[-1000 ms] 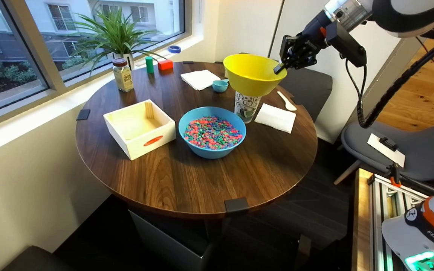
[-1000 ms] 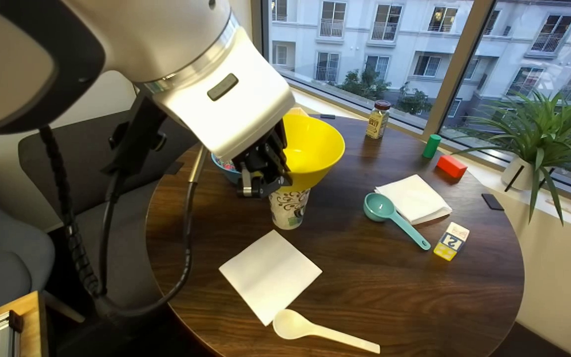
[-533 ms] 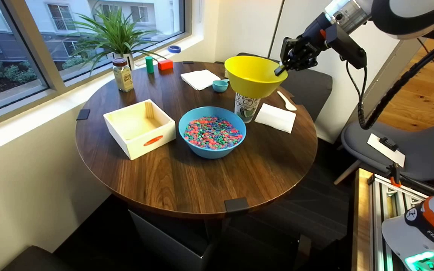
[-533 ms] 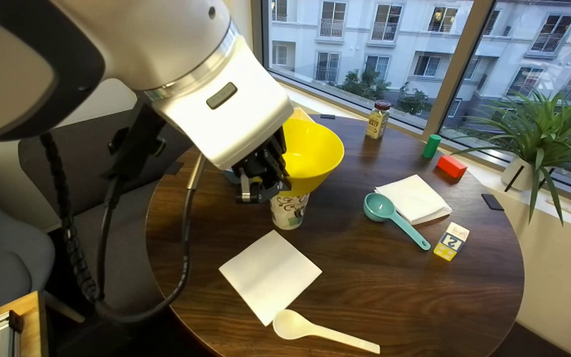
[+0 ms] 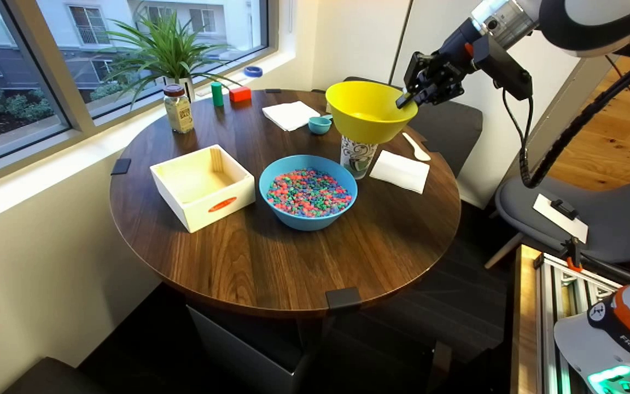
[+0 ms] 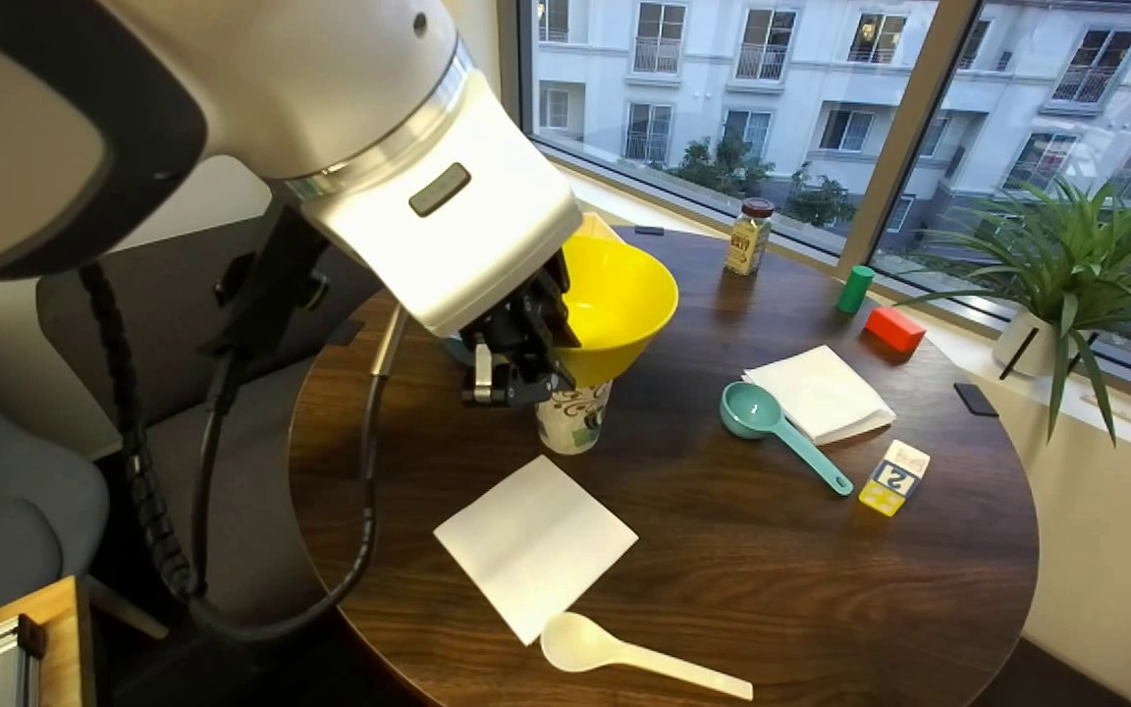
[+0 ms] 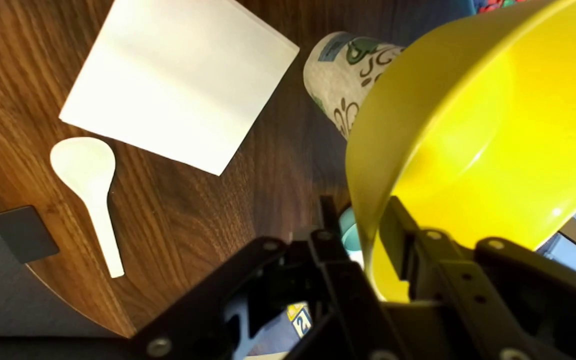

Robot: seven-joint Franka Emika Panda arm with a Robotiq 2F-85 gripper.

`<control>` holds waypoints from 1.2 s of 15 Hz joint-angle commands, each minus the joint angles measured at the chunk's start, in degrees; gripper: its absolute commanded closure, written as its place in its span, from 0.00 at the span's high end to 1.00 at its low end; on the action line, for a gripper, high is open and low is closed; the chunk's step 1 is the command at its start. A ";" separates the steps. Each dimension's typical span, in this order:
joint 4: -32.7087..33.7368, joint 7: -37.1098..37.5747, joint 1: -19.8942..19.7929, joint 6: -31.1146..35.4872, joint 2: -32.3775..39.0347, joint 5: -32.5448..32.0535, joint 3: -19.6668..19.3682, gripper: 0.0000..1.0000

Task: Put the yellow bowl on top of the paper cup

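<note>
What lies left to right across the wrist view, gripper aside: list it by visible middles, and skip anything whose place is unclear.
Dark tab, white spoon, napkin, toy block, paper cup, yellow bowl.

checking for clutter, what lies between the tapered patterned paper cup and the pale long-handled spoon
A square white paper napkin lies between the paper cup and the pale spoon, in an exterior view and the wrist view.

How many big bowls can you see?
2. The yellow bowl is on top of the paper cup. The blue bowl, with colourful bits inside, is beside the wooden box. Another could be hidden from view.
</note>
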 commanded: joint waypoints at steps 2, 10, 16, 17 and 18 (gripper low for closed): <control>-0.48 -1.07 0.00 -0.03 -0.54 0.35 0.07 0.69; 0.20 -1.14 -1.91 -0.01 -2.34 -1.18 -0.09 1.00; 0.46 -1.17 -4.92 -0.73 -5.58 -1.83 -0.98 1.00; 0.46 -1.47 -5.07 -0.65 -6.04 -1.59 -1.27 1.00; 1.28 -1.12 -4.61 -0.15 -4.22 -1.03 -0.88 1.00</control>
